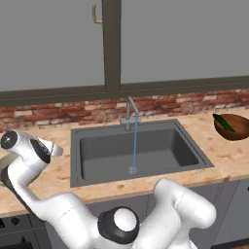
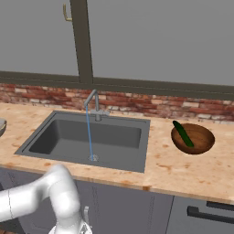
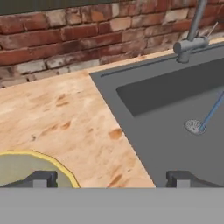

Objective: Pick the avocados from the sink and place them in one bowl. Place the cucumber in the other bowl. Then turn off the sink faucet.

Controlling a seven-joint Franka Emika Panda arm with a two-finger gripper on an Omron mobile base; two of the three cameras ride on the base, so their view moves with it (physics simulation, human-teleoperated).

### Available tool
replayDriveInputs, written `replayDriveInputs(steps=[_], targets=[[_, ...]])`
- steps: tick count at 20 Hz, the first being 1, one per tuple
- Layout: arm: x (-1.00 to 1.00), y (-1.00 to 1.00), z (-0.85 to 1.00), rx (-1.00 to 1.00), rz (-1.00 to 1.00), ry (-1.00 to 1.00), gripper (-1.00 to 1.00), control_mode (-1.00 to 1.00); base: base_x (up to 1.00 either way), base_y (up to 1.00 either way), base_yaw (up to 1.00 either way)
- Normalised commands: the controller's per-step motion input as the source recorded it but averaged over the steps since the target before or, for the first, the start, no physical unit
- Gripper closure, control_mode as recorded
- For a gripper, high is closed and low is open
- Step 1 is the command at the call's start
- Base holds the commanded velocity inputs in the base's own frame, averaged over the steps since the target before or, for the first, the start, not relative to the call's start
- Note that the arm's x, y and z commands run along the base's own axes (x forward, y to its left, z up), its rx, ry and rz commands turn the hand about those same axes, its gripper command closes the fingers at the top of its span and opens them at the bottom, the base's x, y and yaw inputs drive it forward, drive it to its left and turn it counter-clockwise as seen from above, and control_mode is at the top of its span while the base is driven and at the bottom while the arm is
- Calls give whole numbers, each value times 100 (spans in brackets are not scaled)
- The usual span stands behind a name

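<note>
**Cucumber in the brown bowl, water running into the sink**

A brick wall (image 1: 73,112) runs behind the wooden counter (image 2: 183,169), with grey window panes (image 2: 160,41) and a dark frame post (image 1: 111,44) above it. Grey cabinet fronts (image 2: 119,205) sit below the counter edge. The robot's own white arm rises in front of the sink (image 1: 78,155) in both base views, covering part of the counter's near edge at the left.

The faucet (image 1: 130,113) stands upright at the middle of the sink's back rim, its bent spout angled toward the basin. A thin blue stream of water (image 1: 134,146) falls from the spout straight down to the round drain (image 3: 194,127).

The brown bowl (image 2: 196,141) sits on the counter to the right of the sink, well apart from the rim. The cucumber (image 2: 183,133) lies inside it, leaning against the left side of the bowl; its long axis runs diagonally, the upper end sticking out over the back-left rim and the lower end down toward the bowl's middle.

In the hand view, the yellow-rimmed olive bowl (image 3: 48,162) shows at the lower left on the counter, left of the sink. The gripper (image 3: 113,178) has its two dark fingertips (image 3: 41,178) spread wide with nothing between them, one over the bowl's rim and the other over the sink's near edge.
</note>
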Motion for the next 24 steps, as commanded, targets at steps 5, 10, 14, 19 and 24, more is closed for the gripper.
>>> replayDriveInputs(steps=[5,10,14,19,24], targets=[[-7,-100,51,20,-8,-18,-100,-100,0,0,0],[-10,-100,63,22,-5,-5,-100,-100,0,0,0],[-17,-100,50,24,-1,-1,-100,-100,0,0,0],[-17,-100,35,23,0,-1,-100,-100,0,0,0],[-5,-100,34,22,0,0,-100,-100,0,0,0]])
